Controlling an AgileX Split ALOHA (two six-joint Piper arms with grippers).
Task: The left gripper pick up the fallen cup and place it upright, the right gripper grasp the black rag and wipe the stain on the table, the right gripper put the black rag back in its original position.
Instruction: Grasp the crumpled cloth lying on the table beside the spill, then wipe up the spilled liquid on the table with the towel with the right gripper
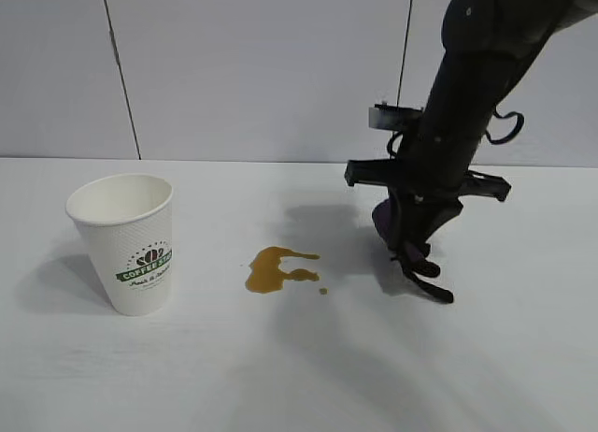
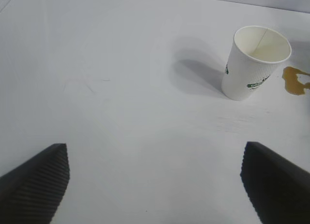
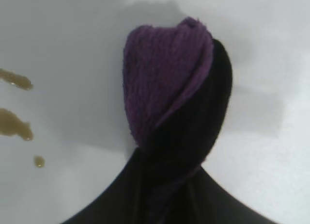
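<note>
The white cup [image 1: 126, 245] with its green logo stands upright on the table [image 1: 280, 376] at the left. It also shows far off in the left wrist view [image 2: 254, 64]. The amber stain [image 1: 276, 269] lies at the middle, with a few droplets [image 3: 14, 124]. To its right, my right gripper [image 1: 420, 268] points down at the tabletop, shut on the black rag [image 1: 397, 222]. The rag's purple and black folds [image 3: 169, 78] stick out past the fingers [image 3: 111, 204]. My left gripper [image 2: 155, 185] hovers open over bare table, well away from the cup and outside the exterior view.
A pale grey panelled wall [image 1: 262, 67] runs behind the table. The thick black right arm [image 1: 476, 86] leans in from the upper right. White tabletop stretches between cup and stain and along the front.
</note>
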